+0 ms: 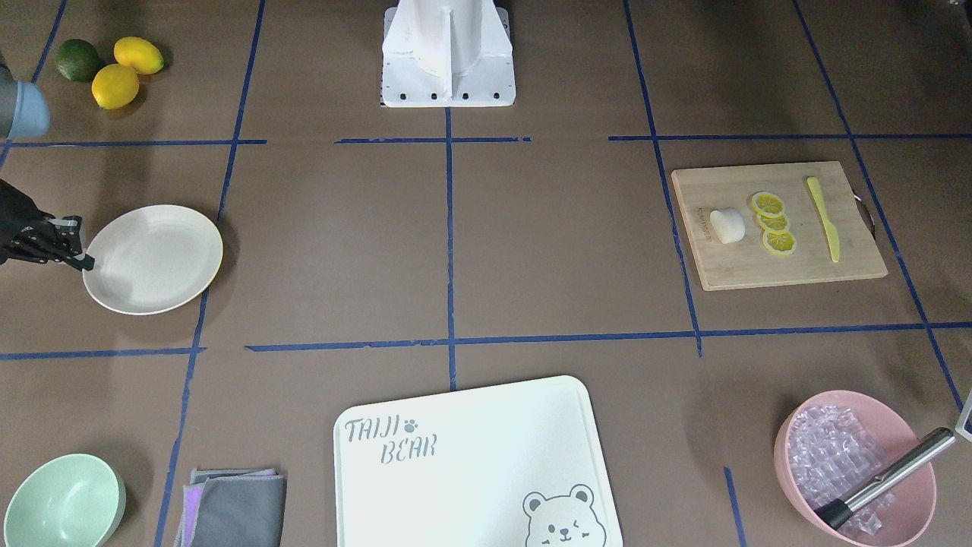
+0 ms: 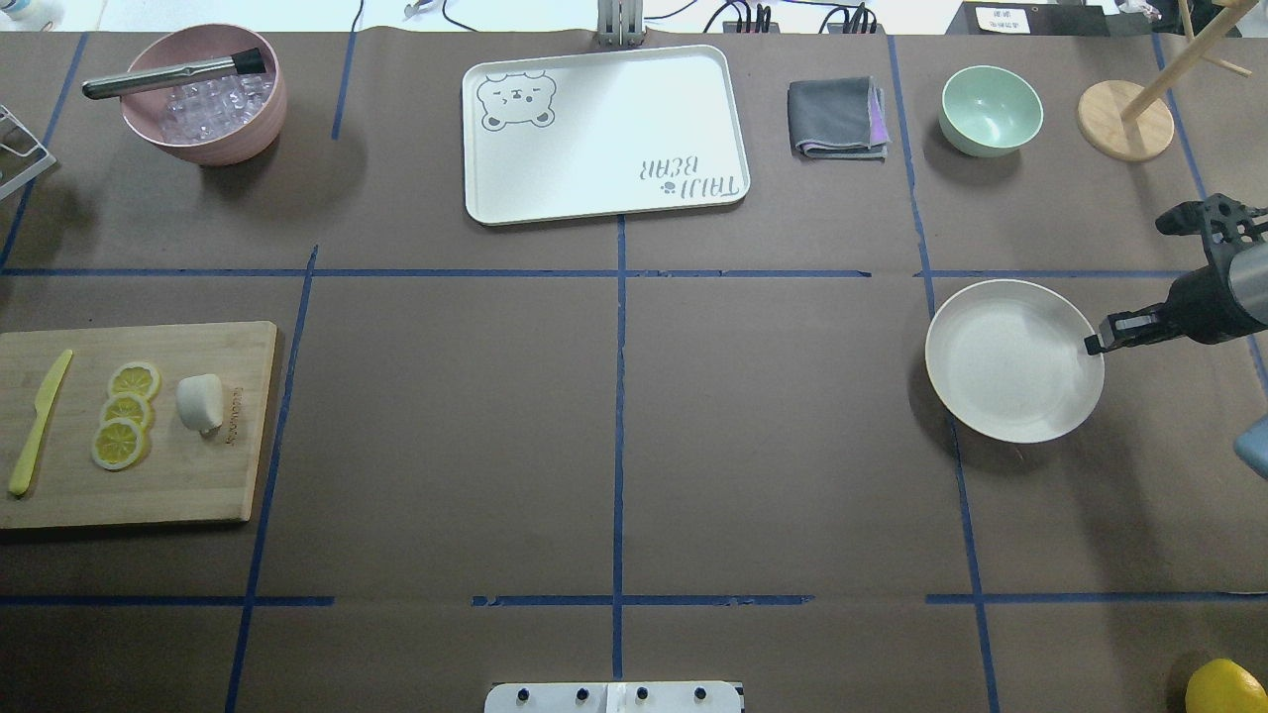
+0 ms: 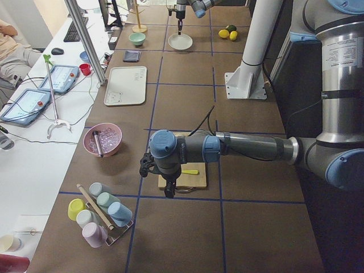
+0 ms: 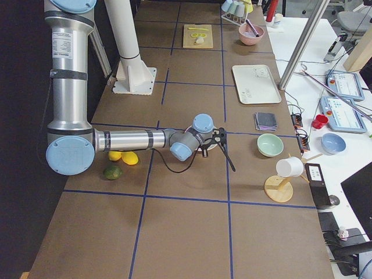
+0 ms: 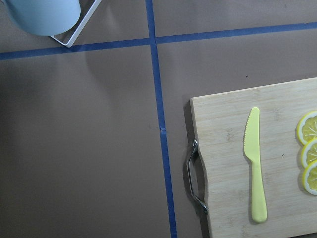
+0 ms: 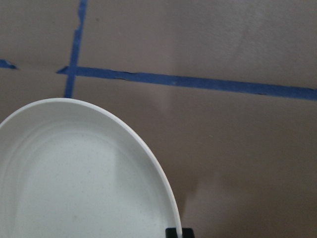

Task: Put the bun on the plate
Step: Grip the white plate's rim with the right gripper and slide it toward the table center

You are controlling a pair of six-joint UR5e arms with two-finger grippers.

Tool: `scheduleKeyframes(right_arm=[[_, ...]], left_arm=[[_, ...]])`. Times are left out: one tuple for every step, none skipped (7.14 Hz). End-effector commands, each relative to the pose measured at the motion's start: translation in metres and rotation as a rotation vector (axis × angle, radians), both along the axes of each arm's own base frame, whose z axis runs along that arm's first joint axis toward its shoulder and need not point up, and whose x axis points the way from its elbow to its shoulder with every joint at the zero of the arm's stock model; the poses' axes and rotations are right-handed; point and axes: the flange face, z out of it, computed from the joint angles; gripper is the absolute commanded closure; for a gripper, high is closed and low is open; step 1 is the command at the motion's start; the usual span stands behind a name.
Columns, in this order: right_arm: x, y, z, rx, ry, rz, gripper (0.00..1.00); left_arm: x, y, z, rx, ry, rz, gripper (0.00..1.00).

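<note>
While the bun point(image 1: 727, 226) lies on the wooden board point(image 1: 797, 270), the plate point(image 1: 159, 258) sits well apart across the desk point(image 1: 531, 251).
The bun rests on its side, its long axis seemingly parallel to the row of lemon slices point(image 1: 773, 222) just beside it (knife point(image 1: 824, 216) beyond them). The right end effector point(image 1: 85, 263) pinches the plate's rim; the left end effector point(image 3: 169, 192) is spread.

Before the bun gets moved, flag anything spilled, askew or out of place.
Nothing is spilled or damaged. The bear-printed board sits slightly askew to the tape lines. Otherwise, the bun lies on the wooden board, at the end nearer the plate, where the right gripper sits at the rim.
</note>
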Motion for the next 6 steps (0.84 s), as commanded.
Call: scheduleKeyframes(right_arm=[[-0.061, -0.020, -0.084, -0.041, -0.104, 0.017, 1.00], [-0.106, -0.023, -0.125, -0.053, -0.141, 0.018, 1.00], [-0.149, -0.021, -0.160, -0.061, -0.165, 0.024, 1.00], [-0.185, -0.021, -0.199, -0.092, -0.172, 0.043, 1.00], [-0.223, -0.014, -0.233, -0.109, -0.157, 0.073, 1.00], [-0.269, 0.006, -0.254, -0.114, -0.134, 0.102, 1.00]], left_arm=[[0.000, 0.000, 0.000, 0.000, 0.000, 0.000, 0.00], [0.000, 0.000, 0.001, -0.002, 0.000, 0.000, 0.00], [0.000, -0.001, 0.001, -0.002, 0.000, 0.000, 0.00], [0.000, -0.001, 0.002, -0.002, 0.000, 0.001, 0.00], [0.000, 0.000, 0.004, -0.006, 0.000, 0.000, 0.00], [0.000, 0.000, 0.005, -0.009, 0.000, 0.000, 0.00]])
